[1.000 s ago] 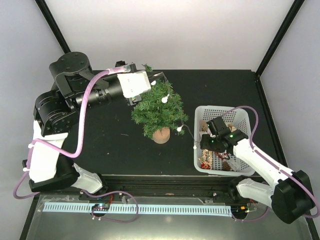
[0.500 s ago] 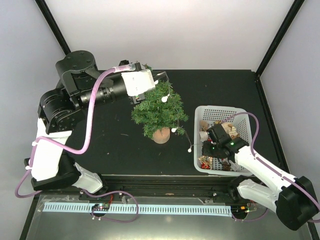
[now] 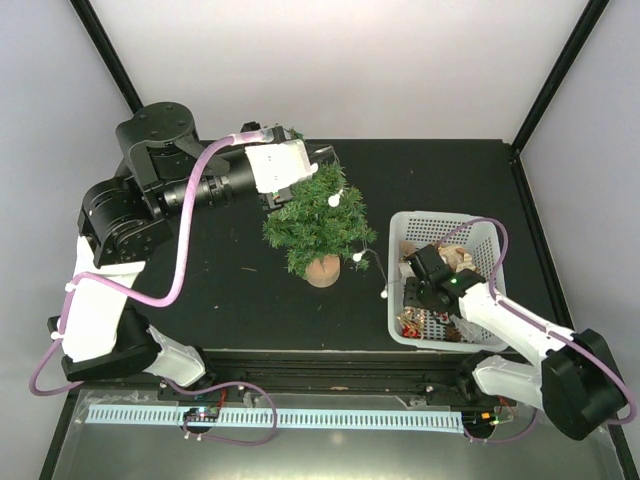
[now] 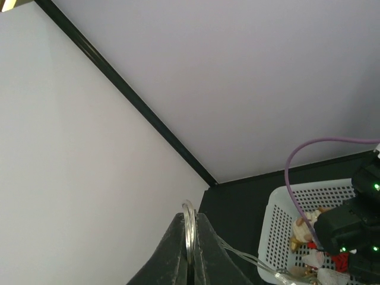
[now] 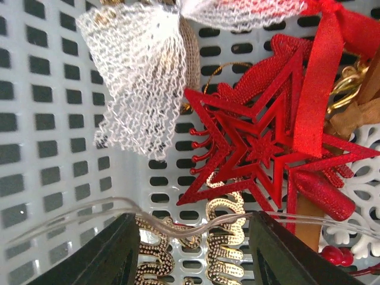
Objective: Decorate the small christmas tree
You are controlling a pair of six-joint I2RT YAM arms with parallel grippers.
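Now, one small christmas tree (image 3: 318,222) is standing mid-tabletop (image 3: 225,255). Left end effector (image 4: 189,237) is pinching one light string (image 4: 243,255) near its top, and right end effector (image 5: 193,255) is hanging spread inside one basket (image 3: 440,216), above one red star (image 5: 261,148).

From above I can't see the left claw's (image 3: 318,158) tips, tucked behind its wrist and the tree (image 3: 318,218) top, and the right claw (image 3: 425,290) is buried under its own wrist in the basket (image 3: 440,216). On the left wrist view the left fingers (image 4: 175,255) and the basket run off the frame, and the ornaments inside are too small to name. On the right wrist view the right fingers (image 5: 104,255) and gold ornament (image 5: 222,228) are cropped at the bottom, the star (image 5: 261,148) touches the right edge, and the wire (image 5: 71,217) is a blur.
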